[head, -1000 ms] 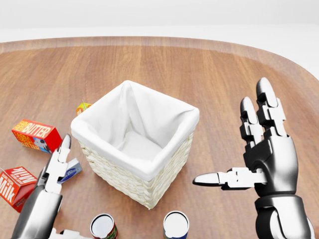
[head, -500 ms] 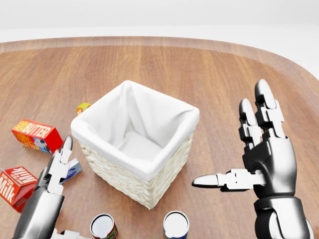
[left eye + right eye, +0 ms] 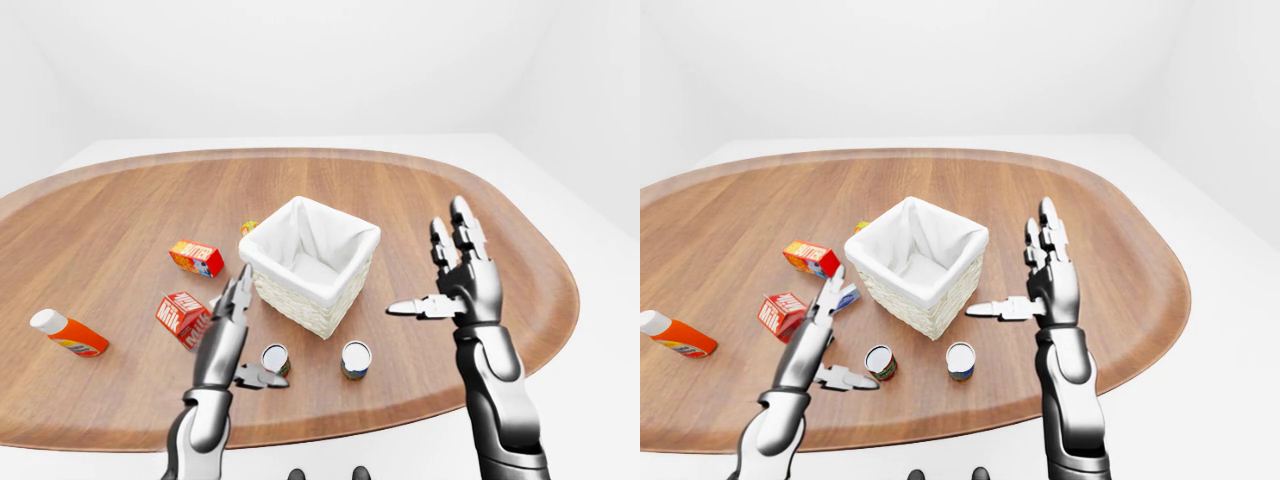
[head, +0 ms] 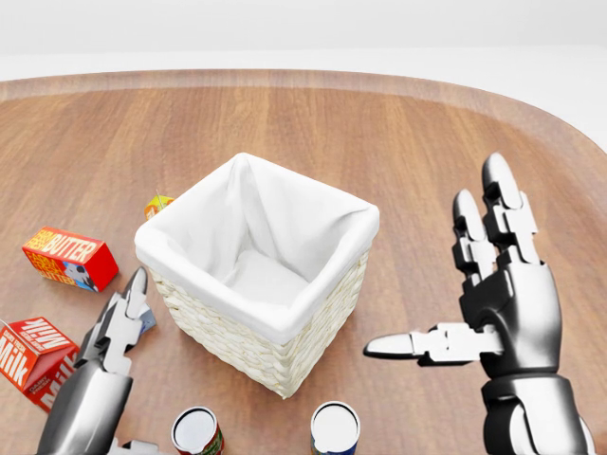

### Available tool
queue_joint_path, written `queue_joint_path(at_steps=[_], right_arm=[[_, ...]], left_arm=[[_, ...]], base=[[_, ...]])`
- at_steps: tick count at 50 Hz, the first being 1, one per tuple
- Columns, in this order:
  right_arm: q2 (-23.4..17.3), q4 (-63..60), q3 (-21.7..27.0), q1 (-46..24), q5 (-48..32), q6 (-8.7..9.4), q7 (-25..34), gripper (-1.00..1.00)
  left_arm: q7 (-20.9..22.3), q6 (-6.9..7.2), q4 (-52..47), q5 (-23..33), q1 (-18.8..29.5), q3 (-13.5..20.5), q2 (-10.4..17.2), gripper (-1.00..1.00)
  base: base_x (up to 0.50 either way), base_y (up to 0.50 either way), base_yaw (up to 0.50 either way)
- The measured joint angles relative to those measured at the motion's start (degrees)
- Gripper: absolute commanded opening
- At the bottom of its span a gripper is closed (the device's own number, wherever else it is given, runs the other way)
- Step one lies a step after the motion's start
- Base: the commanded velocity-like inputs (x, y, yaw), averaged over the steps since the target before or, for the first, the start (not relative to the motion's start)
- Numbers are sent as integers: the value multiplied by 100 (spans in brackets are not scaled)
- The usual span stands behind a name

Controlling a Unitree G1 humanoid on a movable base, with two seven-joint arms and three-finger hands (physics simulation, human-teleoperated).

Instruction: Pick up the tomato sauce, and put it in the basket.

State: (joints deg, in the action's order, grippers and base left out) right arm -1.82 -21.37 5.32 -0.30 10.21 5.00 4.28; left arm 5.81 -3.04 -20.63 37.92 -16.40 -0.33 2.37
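Note:
A white-lined wicker basket (image 4: 248, 346) stands mid-table and looks empty. Two upright cans sit below it in the head view: one with a red label (image 4: 197, 431), likely the tomato sauce, and one with a blue label (image 4: 335, 428). My left hand (image 3: 857, 326) is open just left of the red can, fingers stretched toward the basket's left side and thumb pointing at the can without touching it. To the right of the basket my right hand (image 4: 432, 261) is raised and open, with spread fingers, an outstretched thumb and nothing in it.
Left of the basket lie a butter box (image 4: 68, 256), a red milk carton (image 4: 33, 353) and a small blue-white box (image 4: 144, 322) partly behind my left hand. An orange bottle (image 3: 68, 333) lies far left. The table's rounded edge (image 3: 330, 425) runs just below the cans.
My left hand has shifted slightly down and to the right, toward the red-labelled can. The right hand has barely moved. The basket and cans have stayed put.

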Motion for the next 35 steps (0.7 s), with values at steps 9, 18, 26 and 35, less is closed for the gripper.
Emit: queue_joint_path(at_steps=[9,18,26,35], right_arm=[[0,42,-2,-7,-6,0,3,100],[-5,65,5,-20,-4,0,3,100],[-4,64,4,-8,-5,0,5,100],[3,83,-8,6,-14,0,11,100]], left_arm=[[-136,-147,258,68,31,-20,24,100],[-271,-196,507,127,73,-33,42,100],[-373,-196,700,176,105,-67,51,100],[-442,-196,849,214,144,-118,58,100]], base=[[0,0,0],[0,0,0],[0,0,0],[0,0,0]])
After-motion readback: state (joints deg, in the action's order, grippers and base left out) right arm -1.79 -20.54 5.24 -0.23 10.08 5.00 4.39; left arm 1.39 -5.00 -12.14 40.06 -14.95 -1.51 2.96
